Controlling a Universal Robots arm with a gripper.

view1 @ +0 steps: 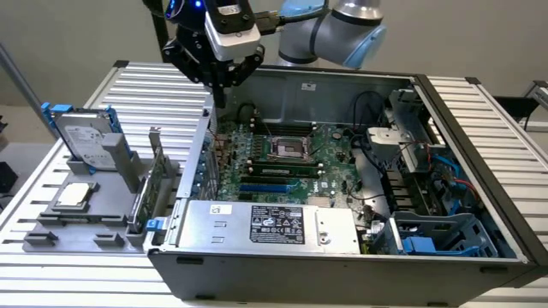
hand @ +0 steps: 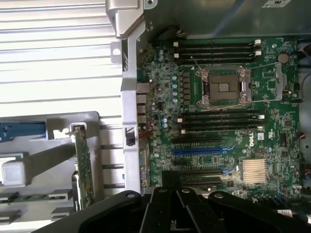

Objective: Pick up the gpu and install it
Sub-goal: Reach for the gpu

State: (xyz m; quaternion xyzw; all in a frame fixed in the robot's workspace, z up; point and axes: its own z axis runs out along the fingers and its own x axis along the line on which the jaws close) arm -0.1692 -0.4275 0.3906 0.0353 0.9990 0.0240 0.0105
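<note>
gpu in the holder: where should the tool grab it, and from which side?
Probably the gpu by its free top edge, mid-length, coming straight down from above and pinching its two flat faces. It stands on edge in the gray holder, so its lower edge is seated and only the top is exposed. Keep off the bracket at its end.

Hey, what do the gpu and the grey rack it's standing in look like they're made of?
The gpu: green circuit board, likely fibreglass laminate, with a shiny bare-metal bracket at one end. The grey rack: matte, uniform grey, probably plastic, though painted metal is possible.
</note>
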